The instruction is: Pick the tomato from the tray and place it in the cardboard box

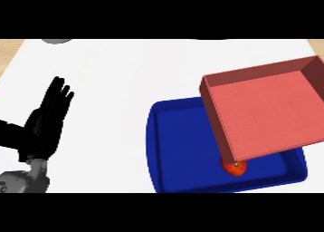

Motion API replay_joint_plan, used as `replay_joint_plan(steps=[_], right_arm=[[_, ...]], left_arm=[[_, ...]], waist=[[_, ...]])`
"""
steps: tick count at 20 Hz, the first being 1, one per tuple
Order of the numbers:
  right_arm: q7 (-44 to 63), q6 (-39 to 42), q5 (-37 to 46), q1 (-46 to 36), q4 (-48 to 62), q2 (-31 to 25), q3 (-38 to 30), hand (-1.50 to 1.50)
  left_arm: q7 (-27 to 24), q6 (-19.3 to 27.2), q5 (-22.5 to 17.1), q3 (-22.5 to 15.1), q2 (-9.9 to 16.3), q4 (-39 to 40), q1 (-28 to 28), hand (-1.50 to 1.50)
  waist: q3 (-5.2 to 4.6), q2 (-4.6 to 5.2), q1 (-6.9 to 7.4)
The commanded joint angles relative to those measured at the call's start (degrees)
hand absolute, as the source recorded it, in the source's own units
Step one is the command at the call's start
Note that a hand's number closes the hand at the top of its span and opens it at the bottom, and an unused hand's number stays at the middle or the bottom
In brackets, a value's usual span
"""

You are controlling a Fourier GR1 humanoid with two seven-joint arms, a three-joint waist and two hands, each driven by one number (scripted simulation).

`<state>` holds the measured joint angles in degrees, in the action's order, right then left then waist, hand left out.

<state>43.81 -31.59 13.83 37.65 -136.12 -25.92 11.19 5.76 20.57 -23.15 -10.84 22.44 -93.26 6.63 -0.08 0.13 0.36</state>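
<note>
Near the lower edge of the blue tray (158, 149) we see the tomato (234, 168), a small red fruit with a yellowish spot at its top, half tucked under the near wall of the box (271, 111). It lies on the tray's floor, towards the near right, and nothing holds it. The box, reddish with darker walls and open on top, seems to sit over the tray's right and far part, tilted in the view so that its near edge overlaps the tomato. We judge that this overlap makes the pick awkward: a hand coming from above would meet the box wall before the fruit, so an approach from the near side looks more sensible.

Well apart to the left, over the white counter (125, 68), our left hand (48, 120) stands with its fingers straight and together, pointing away from us, and it has hold of nothing. It looks like a resting pose rather than a reach. Our right hand does not show at all.

As things lie, we take the pick as not yet begun, with the tomato in the tray and the box bare inside.

At the counter's far left edge a grey round thing (56, 41) barely shows; we cannot tell what it is.
</note>
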Motion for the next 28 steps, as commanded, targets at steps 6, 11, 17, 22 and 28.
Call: replay_joint_plan(steps=[6, 11, 17, 22, 28], right_arm=[[13.01, 1.25, 10.9, -12.49, 5.78, 7.4, 5.61, -1.5], [12.25, 2.11, 13.55, -19.61, 14.84, 11.87, 5.85, -1.5], [13.66, 4.84, 14.29, -20.21, 14.49, 13.37, 2.64, -1.5], [11.04, 5.15, 13.85, -22.86, 18.51, 16.17, 2.16, -1.5], [12.85, 5.18, 18.7, -22.73, 18.97, 19.2, 5.35, -1.5]], left_arm=[[0.2, -2.75, 1.56, 3.4, -1.36, -0.44, -1.74, 0.0], [1.12, -2.81, 3.77, 2.93, -3.11, -1.94, -2.54, 0.0], [3.08, -5.9, 5.13, 4.83, -4.27, -2.57, -2.87, 0.0], [4.51, -7.13, 5.29, 8.61, -4.62, -2.6, -2.81, 0.0], [4.18, -6.96, 8.68, 8.33, -8.18, 2.35, 3.01, 0.0]], waist=[[0.04, -0.09, -0.12], [0.08, -0.11, -0.08], [0.08, -0.15, -0.35], [0.09, -0.16, -0.31], [0.07, -0.12, -0.53]])
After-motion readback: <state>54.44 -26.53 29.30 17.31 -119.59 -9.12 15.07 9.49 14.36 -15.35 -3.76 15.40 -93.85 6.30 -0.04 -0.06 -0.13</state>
